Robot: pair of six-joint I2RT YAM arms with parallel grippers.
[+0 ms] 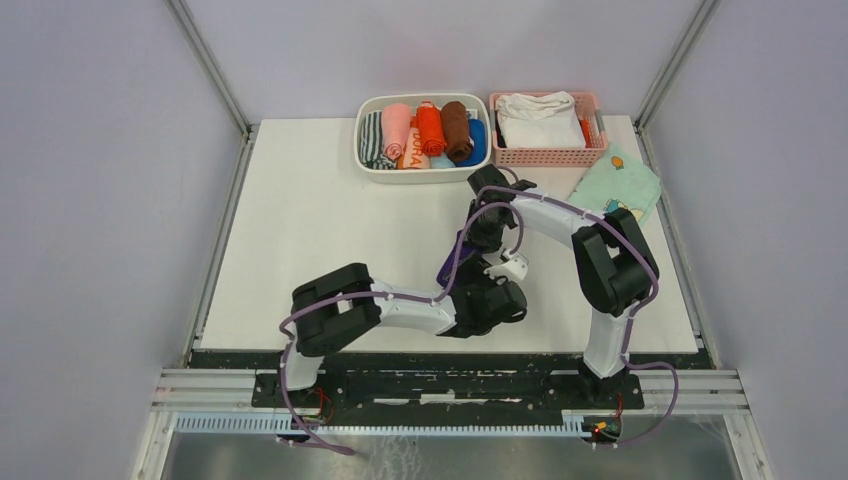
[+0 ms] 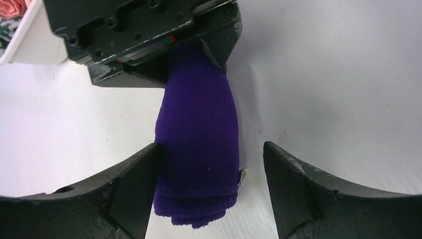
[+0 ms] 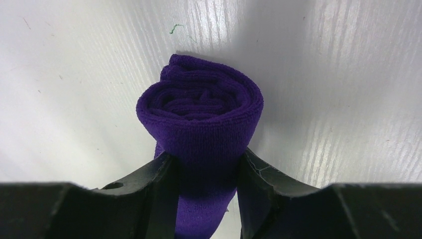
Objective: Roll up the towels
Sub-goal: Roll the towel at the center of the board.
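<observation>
The deep purple towel [image 3: 201, 117] is rolled into a tight cylinder and lies on the white table [image 1: 300, 230]. My right gripper [image 3: 208, 155] is opening around one end of the roll, whose spiral end faces that wrist camera. My left gripper [image 2: 211, 149] is open around the other end of the purple roll [image 2: 196, 149]; its left finger [image 2: 134, 184] touches the cloth and its right finger stands apart. From above, only a sliver of purple [image 1: 450, 265] shows between the two grippers. A salmon-pink roll [image 1: 397, 128] lies in the white basket [image 1: 362, 150].
The white basket at the table's far edge holds several rolled cloths. A pink basket [image 1: 545, 156] to its right holds a folded white cloth [image 1: 538, 118]. A mint-green printed cloth [image 1: 620, 185] lies at the far right, beside the right arm.
</observation>
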